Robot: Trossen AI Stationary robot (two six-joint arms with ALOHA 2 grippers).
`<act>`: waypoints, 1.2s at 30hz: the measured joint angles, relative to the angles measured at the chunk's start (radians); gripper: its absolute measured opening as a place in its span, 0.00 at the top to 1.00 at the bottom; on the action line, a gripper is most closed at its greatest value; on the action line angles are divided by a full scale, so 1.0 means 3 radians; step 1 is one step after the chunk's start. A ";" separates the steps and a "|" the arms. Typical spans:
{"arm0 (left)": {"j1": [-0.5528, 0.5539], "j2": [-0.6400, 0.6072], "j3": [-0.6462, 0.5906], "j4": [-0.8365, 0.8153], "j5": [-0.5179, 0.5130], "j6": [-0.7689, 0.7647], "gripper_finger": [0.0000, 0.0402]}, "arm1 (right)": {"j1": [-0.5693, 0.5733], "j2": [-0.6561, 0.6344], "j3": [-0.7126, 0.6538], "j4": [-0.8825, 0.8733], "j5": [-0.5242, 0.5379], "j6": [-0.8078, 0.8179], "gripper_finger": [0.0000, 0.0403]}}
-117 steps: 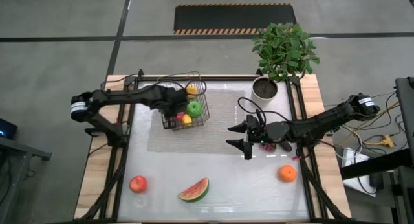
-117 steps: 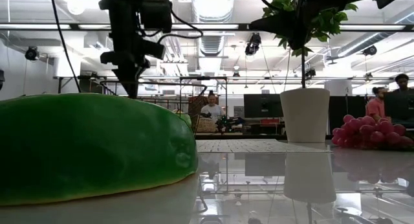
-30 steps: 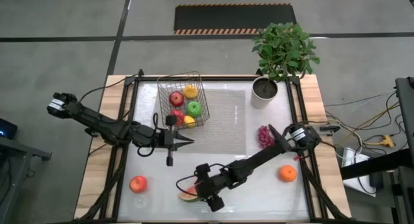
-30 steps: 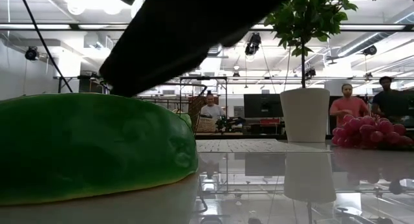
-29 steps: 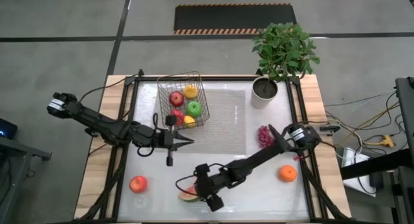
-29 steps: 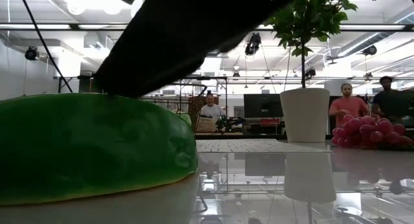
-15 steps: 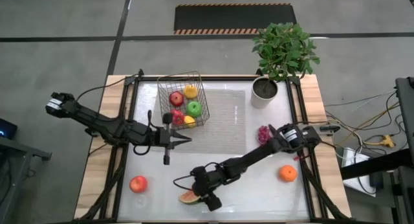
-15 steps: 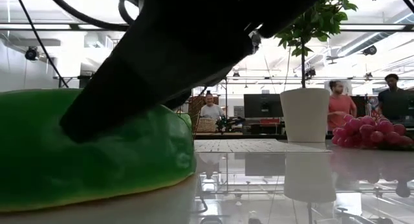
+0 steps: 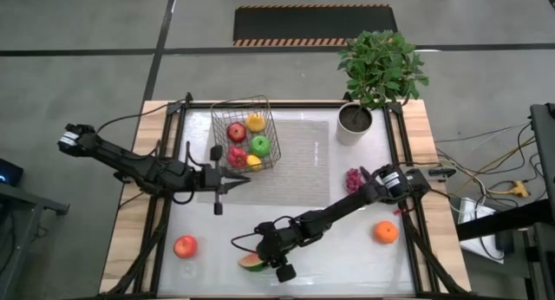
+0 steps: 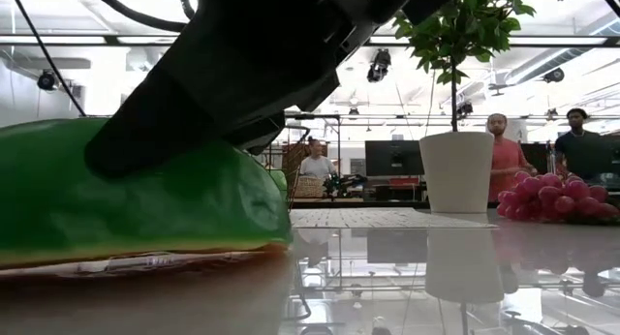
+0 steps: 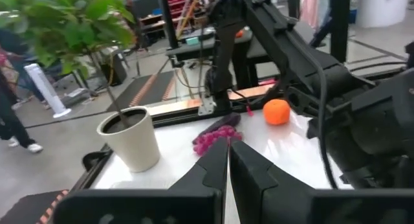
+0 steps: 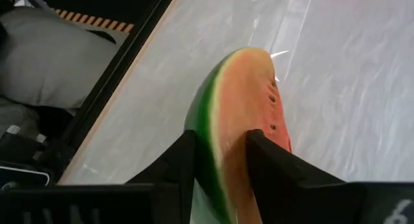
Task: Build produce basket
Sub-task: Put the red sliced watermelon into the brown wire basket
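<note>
The surface (image 9: 347,248) is the biggest thing here, and the basket (image 9: 244,135) sits near its back-left corner, already holding a red apple, a green apple and a yellow piece or two. That spot makes sense: it's within easy reach of the left arm, which waits just in front of it.

The right arm stretches diagonally across to the near edge because the watermelon slice (image 9: 252,263) lies there, far from its own side. The right gripper (image 9: 273,258) sits right on the slice. The right wrist view settles the grip: both dark fingers (image 12: 171,160) straddle the slice (image 12: 242,120), one on the green rind, one on the red face, so I'd call those jaws clamped on the watermelon. The low view adds that the slice (image 10: 116,199) looks tipped up off the surface at its near edge (you'd never get that from above).

The left gripper (image 9: 227,180) hovers with its jaws pinched together and nothing in them, which its own wrist view shows plainly.

Still loose on the surface: a red apple (image 9: 185,246) near the front left, the orange (image 9: 385,232) and the purple grapes (image 9: 354,179) on the right. The left wrist view catches grapes (image 11: 213,138) and orange (image 11: 277,111) beside the white plant pot (image 11: 132,138).
</note>
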 joint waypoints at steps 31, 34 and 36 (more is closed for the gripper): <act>0.0000 -0.1031 -0.0429 0.0133 -0.0309 0.0364 1.00 | -0.0893 -0.1544 -0.0003 -0.1231 0.2056 0.1368 0.74; 0.0001 -0.1108 -0.0460 0.0104 -0.0335 0.0399 1.00 | -0.1168 -0.1486 -0.0005 -0.1090 0.1827 0.1687 0.75; 0.0001 -0.1128 -0.0476 0.0103 -0.0335 0.0477 1.00 | -0.1317 -0.1442 -0.0005 -0.0831 0.1657 0.1795 0.74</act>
